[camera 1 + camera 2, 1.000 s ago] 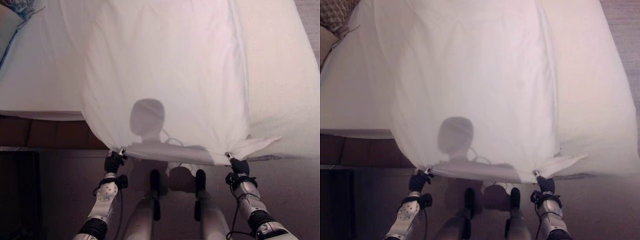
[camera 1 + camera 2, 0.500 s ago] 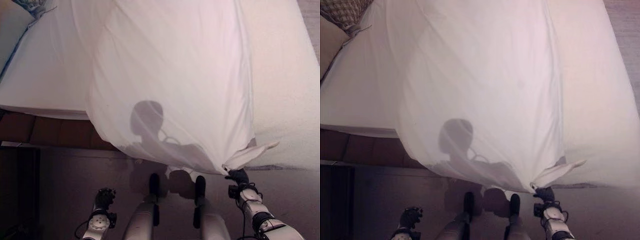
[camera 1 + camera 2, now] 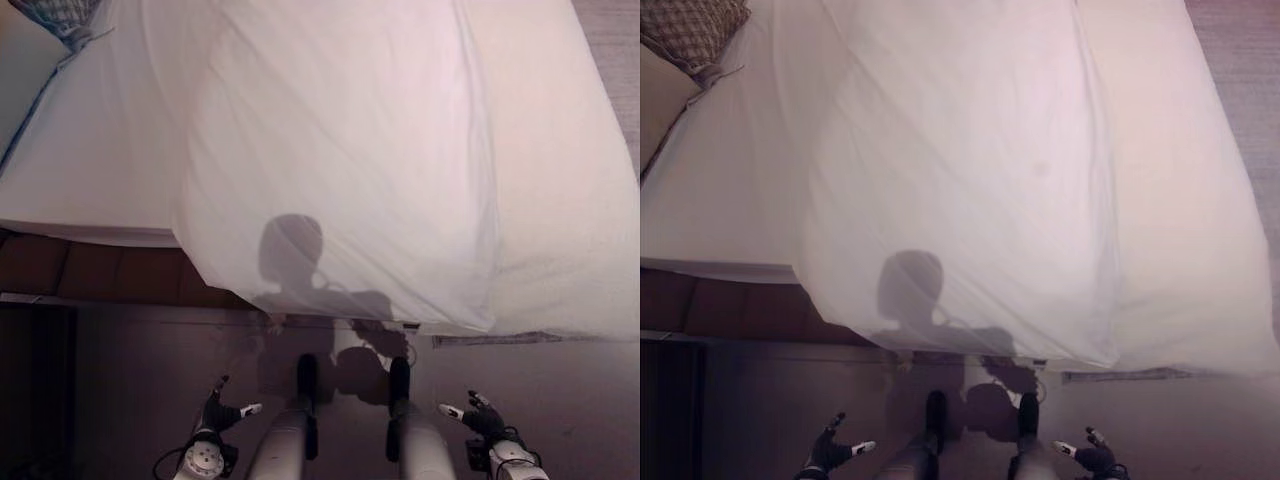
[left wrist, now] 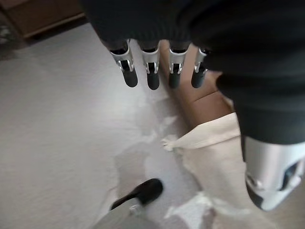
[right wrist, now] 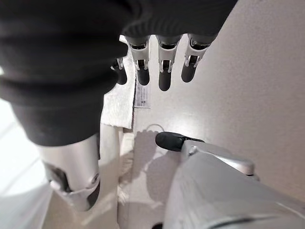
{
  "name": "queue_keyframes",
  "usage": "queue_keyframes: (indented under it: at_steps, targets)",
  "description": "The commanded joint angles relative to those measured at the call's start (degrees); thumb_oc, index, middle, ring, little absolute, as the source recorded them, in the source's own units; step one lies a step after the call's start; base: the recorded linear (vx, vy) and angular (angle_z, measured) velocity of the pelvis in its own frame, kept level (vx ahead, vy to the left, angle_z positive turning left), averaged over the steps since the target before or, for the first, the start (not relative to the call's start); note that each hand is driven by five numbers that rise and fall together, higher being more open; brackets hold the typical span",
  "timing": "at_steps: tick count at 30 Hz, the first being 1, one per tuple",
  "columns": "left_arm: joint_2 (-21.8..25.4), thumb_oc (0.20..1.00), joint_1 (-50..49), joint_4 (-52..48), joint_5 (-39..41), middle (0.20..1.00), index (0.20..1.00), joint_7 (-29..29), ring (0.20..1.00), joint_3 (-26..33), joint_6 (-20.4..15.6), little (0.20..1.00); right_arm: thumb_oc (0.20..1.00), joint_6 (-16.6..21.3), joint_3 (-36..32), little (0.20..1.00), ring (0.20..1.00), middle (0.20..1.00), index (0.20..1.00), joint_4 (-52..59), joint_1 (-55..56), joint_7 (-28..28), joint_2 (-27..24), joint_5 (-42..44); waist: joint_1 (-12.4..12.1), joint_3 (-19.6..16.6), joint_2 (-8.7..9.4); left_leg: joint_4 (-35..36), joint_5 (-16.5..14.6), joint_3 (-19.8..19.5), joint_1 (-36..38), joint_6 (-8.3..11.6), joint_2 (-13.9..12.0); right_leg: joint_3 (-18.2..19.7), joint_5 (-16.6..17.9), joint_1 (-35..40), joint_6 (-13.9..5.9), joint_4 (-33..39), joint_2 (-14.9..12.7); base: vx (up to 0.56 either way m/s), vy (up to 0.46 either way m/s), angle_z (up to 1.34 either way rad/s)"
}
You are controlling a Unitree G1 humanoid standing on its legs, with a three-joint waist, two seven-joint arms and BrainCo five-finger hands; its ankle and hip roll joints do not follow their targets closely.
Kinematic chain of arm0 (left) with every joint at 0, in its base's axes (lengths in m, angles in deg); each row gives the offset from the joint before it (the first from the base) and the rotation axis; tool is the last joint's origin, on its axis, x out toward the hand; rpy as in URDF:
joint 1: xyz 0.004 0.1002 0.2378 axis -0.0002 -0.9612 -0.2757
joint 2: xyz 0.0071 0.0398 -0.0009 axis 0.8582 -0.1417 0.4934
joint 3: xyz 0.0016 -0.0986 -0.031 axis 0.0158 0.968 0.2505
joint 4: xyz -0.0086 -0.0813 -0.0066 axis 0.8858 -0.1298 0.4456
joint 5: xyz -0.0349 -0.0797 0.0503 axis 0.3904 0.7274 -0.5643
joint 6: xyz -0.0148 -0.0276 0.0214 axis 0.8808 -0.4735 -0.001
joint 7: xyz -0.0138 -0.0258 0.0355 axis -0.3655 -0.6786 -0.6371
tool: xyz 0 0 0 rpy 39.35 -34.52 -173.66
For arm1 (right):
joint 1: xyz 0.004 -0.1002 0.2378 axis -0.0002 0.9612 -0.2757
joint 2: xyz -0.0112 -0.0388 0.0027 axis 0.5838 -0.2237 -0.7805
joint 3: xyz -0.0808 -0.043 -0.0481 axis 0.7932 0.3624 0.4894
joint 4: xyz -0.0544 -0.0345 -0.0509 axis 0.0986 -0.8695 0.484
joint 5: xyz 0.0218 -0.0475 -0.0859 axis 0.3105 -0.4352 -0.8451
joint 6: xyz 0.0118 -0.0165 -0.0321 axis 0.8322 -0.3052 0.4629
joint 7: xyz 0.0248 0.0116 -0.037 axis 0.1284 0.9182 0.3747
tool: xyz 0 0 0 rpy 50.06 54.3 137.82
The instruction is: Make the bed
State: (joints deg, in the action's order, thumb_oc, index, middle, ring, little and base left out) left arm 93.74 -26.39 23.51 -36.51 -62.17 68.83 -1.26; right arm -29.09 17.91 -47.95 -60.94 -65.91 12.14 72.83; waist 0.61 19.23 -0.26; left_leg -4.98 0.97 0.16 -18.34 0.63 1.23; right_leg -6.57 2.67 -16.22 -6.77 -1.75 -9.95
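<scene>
A white blanket [image 3: 340,150] lies spread down the middle of the bed [image 3: 90,170], its near edge draped over the foot end. Both hands hang low over the carpet, well below that edge. My left hand [image 3: 215,414] is open with straight fingers [image 4: 152,71] and holds nothing; a loose corner of the blanket [image 4: 205,136] shows past it. My right hand [image 3: 482,419] is open too, its fingers [image 5: 162,67] straight and empty, with the blanket's hem [image 5: 121,102] and its small label beyond them.
A patterned cushion [image 3: 690,30] sits at the bed's far left corner. The brown padded bed base [image 3: 100,272] shows under the mattress on the left. A dark piece of furniture [image 3: 35,390] stands at the lower left. Grey carpet [image 3: 560,390] surrounds me.
Both hands let go of the blanket's near edge, the left first, then the right. They dropped low and opened. The blanket's edge fell against the foot of the bed.
</scene>
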Motion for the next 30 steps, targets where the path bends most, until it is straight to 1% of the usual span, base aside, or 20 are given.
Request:
queue_keyframes:
  at_steps: [1, 2, 3, 6, 7, 8, 9, 10, 12, 13, 14, 15, 16, 17, 20, 21, 23, 26, 27, 30]
  targets:
    - [2.20, 1.000, -1.29, -4.40, -2.15, 1.000, 1.000, 1.71, 1.000, -0.07, -3.34, 1.000, 1.000, 2.67, 1.57, 1.000, 1.000, 1.000, 1.000, 8.29, 3.40, -1.02, -1.91, -0.46, -0.12, -1.00, 0.68, -1.22, -0.08, -0.02, -1.12, 1.10, 0.52, 1.69, 3.12, -1.63, -2.38, -1.13, -0.36, 0.01, -0.009, -0.03]
    - [3.20, 1.000, -1.52, -7.09, -1.46, 1.000, 1.000, 2.71, 1.000, -0.85, -4.00, 1.000, 1.000, 3.19, 2.28, 1.000, 1.000, 1.000, 1.000, 12.21, 4.31, -1.07, -2.97, -2.09, 0.11, -1.06, 0.73, -1.19, -0.10, 0.05, -1.03, 1.10, 0.48, 1.81, 3.01, -1.56, -2.41, -1.16, -0.34, 0.00, -0.002, -0.06]
    - [4.62, 1.000, -0.87, -12.48, 1.72, 1.000, 1.000, 5.18, 1.000, -2.08, -5.53, 1.000, 1.000, 4.27, 3.78, 1.000, 1.000, 1.000, 1.000, 18.24, 4.42, -0.57, -5.36, -4.37, 0.51, -1.06, 0.73, -1.31, -0.16, 0.12, -0.95, 1.06, 0.46, 1.97, 2.94, -1.69, -2.44, -1.44, -0.36, 0.00, -0.002, -0.11]
    - [5.38, 1.000, -0.63, -15.12, 3.25, 1.000, 1.000, 6.28, 1.000, -2.83, -6.09, 1.000, 1.000, 4.49, 4.94, 1.000, 1.000, 1.000, 1.000, 20.18, 4.09, -0.27, -6.56, -6.21, 0.61, -1.06, 0.77, -1.25, -0.22, 0.24, -0.83, 1.02, 0.48, 2.10, 2.95, -1.72, -2.46, -1.46, -0.33, 0.00, 0.006, -0.13]
    - [8.28, 1.000, 1.31, -21.94, 10.24, 1.000, 1.000, 12.66, 1.000, -5.89, -7.28, 1.000, 1.000, 5.25, 7.62, 1.000, 1.000, 1.000, 1.000, 27.18, 2.51, 2.03, -10.41, -7.63, 0.86, -1.04, 0.82, -1.44, -0.30, 0.58, -1.02, 0.94, 0.47, 2.43, 3.25, -2.06, -2.52, -1.42, -0.38, -0.01, 0.004, -0.05]
    - [8.31, 1.000, 1.32, -21.98, 10.29, 1.000, 1.000, 12.71, 1.000, -5.89, -7.25, 1.000, 1.000, 5.24, 7.60, 1.000, 1.000, 1.000, 1.000, 27.19, 2.51, 2.05, -10.41, -7.62, 0.85, -1.04, 0.83, -1.47, -0.31, 0.59, -1.04, 0.94, 0.46, 2.44, 3.24, -2.07, -2.52, -1.43, -0.38, -0.02, 0.005, -0.07]
    - [11.02, 1.000, 4.31, -26.40, 13.71, 1.000, 1.000, 17.26, 1.000, -9.44, -7.74, 1.000, 1.000, 5.53, 9.48, 1.000, 1.000, 1.000, 1.000, 31.15, 0.36, 4.37, -12.60, -6.07, 1.04, -1.02, 0.84, -1.33, -0.24, 0.75, -1.35, 0.93, 0.48, 2.66, 3.41, -2.57, -2.56, -1.39, -0.35, -0.02, 0.003, -0.06]
    - [12.40, 1.000, 6.65, -28.18, 15.10, 1.000, 1.000, 19.13, 1.000, -11.61, -8.11, 1.000, 1.000, 5.77, 11.00, 1.000, 1.000, 1.000, 1.000, 32.74, -1.20, 6.22, -13.99, -5.04, 1.09, -0.99, 0.83, -1.36, -0.22, 0.88, -1.57, 0.96, 0.51, 2.74, 3.37, -2.89, -2.54, -1.47, -0.32, -0.02, 0.003, -0.09]
    - [12.85, 1.000, 8.45, -28.97, 15.85, 1.000, 1.000, 19.83, 1.000, -12.67, -8.00, 1.000, 1.000, 5.58, 12.07, 1.000, 1.000, 1.000, 1.000, 33.17, -2.69, 6.91, -14.83, -4.70, 1.09, -0.89, 0.87, -1.47, -0.23, 0.94, -1.81, 0.98, 0.52, 2.81, 3.29, -3.11, -2.49, -1.57, -0.30, -0.03, -0.002, -0.10]
    - [12.91, 1.000, 13.55, -28.04, 18.71, 1.000, 1.000, 22.50, 1.000, -15.84, -7.54, 1.000, 1.000, 5.17, 15.41, 1.000, 1.000, 1.000, 1.000, 32.71, -7.65, 9.25, -15.59, -2.47, 1.13, -0.45, 0.94, -2.23, -0.35, 0.88, -2.81, 1.10, 0.61, 2.97, 3.09, -4.09, -2.35, -2.29, -0.27, -0.07, -0.010, -0.10]
    - [13.22, 1.000, 16.08, -29.30, 19.96, 1.000, 1.000, 23.05, 1.000, -16.90, -7.43, 1.000, 1.000, 4.80, 16.36, 1.000, 1.000, 1.000, 1.000, 32.43, -9.76, 10.24, -15.65, -0.41, 1.09, 0.03, 0.83, -2.84, -0.33, 0.89, -3.55, 1.15, 0.67, 2.94, 2.98, -4.76, -2.27, -2.89, -0.27, -0.06, -0.011, -0.07]
    - [13.23, 1.000, 16.12, -29.31, 19.98, 1.000, 1.000, 23.07, 1.000, -16.88, -7.41, 1.000, 1.000, 4.81, 16.36, 1.000, 1.000, 1.000, 1.000, 32.40, -9.81, 10.26, -15.65, -0.39, 1.09, 0.05, 0.83, -2.91, -0.36, 0.88, -3.61, 1.15, 0.67, 2.94, 2.96, -4.80, -2.27, -2.94, -0.27, -0.05, -0.008, -0.02]
    - [13.58, 1.000, 19.07, -29.62, 23.12, 1.000, 1.000, 25.43, 1.000, -18.47, -6.61, 1.000, 1.000, 4.40, 17.61, 1.000, 1.000, 1.000, 1.000, 32.25, -12.49, 11.05, -15.53, 1.46, 1.07, 0.61, 0.76, -3.45, -0.42, 0.87, -4.29, 1.18, 0.73, 3.07, 2.79, -5.52, -2.16, -3.63, -0.20, -0.05, -0.005, 0.02]
    - [13.07, 1.000, 20.71, -29.04, 23.97, 1.000, 1.000, 25.67, 1.000, -19.11, -6.35, 1.000, 1.000, 3.93, 18.30, 1.000, 1.000, 1.000, 1.000, 31.94, -14.23, 11.50, -15.08, 3.10, 1.03, 1.09, 0.69, -3.85, -0.41, 0.82, -4.75, 1.21, 0.77, 3.12, 2.67, -5.97, -2.03, -4.12, -0.12, -0.07, -0.008, 0.05]
    - [12.61, 1.000, 30.12, -27.04, 29.06, 1.000, 1.000, 29.55, 1.000, -23.79, -3.99, 1.000, 1.000, 1.62, 21.66, 1.000, 1.000, 1.000, 1.000, 30.02, -21.99, 14.92, -12.55, 11.89, 0.90, 3.44, 0.10, -6.12, -0.63, 1.04, -7.28, 1.43, 0.92, 3.17, 2.20, -8.45, -1.72, -6.37, 0.18, -0.07, 0.012, 0.02]
    - [12.61, 1.000, 30.14, -27.03, 29.07, 1.000, 1.000, 29.55, 1.000, -23.79, -3.99, 1.000, 1.000, 1.62, 21.65, 1.000, 1.000, 1.000, 1.000, 30.01, -22.01, 14.93, -12.55, 11.90, 0.90, 3.44, 0.10, -6.16, -0.64, 1.03, -7.31, 1.43, 0.92, 3.17, 2.19, -8.47, -1.72, -6.39, 0.18, -0.05, 0.013, -0.01]
    - [12.60, 1.000, 34.40, -25.07, 31.34, 1.000, 1.000, 31.69, 1.000, -25.72, -2.81, 1.000, 1.000, 0.55, 24.44, 1.000, 1.000, 1.000, 1.000, 29.18, -26.27, 16.18, -12.10, 13.60, 0.93, 4.54, -0.05, -7.48, -0.90, 1.12, -8.75, 1.54, 0.90, 3.45, 1.74, -10.18, -1.62, -8.27, 0.11, -0.05, 0.016, 0.01]
    - [11.26, 1.000, 39.51, -20.86, 31.98, 1.000, 1.000, 31.12, 1.000, -25.17, -2.33, 1.000, 1.000, -0.74, 25.45, 1.000, 1.000, 1.000, 1.000, 27.18, -31.47, 17.46, -10.41, 19.89, 0.75, 6.07, -0.30, -11.43, -1.76, 1.47, -12.56, 1.63, 1.11, 3.69, 0.89, -14.11, -1.27, -12.04, 0.03, -0.06, 0.028, 0.02]
    - [11.26, 1.000, 39.52, -20.86, 31.98, 1.000, 1.000, 31.12, 1.000, -25.17, -2.33, 1.000, 1.000, -0.74, 25.45, 1.000, 1.000, 1.000, 1.000, 27.17, -31.49, 17.47, -10.41, 19.89, 0.74, 6.03, -0.30, -11.50, -1.79, 1.48, -12.65, 1.63, 1.11, 3.70, 0.88, -14.20, -1.27, -12.09, 0.03, -0.05, 0.034, 0.08]
    - [9.03, 1.000, 42.45, -17.36, 30.93, 1.000, 1.000, 28.48, 1.000, -22.85, -2.45, 1.000, 1.000, -0.60, 24.97, 1.000, 1.000, 1.000, 1.000, 24.44, -35.67, 15.71, -9.04, 21.13, 0.52, 6.95, -0.47, -14.96, -2.74, 1.48, -15.82, 1.75, 1.31, 3.73, 0.12, -17.22, -1.13, -15.42, -0.25, -0.04, 0.026, 0.09]
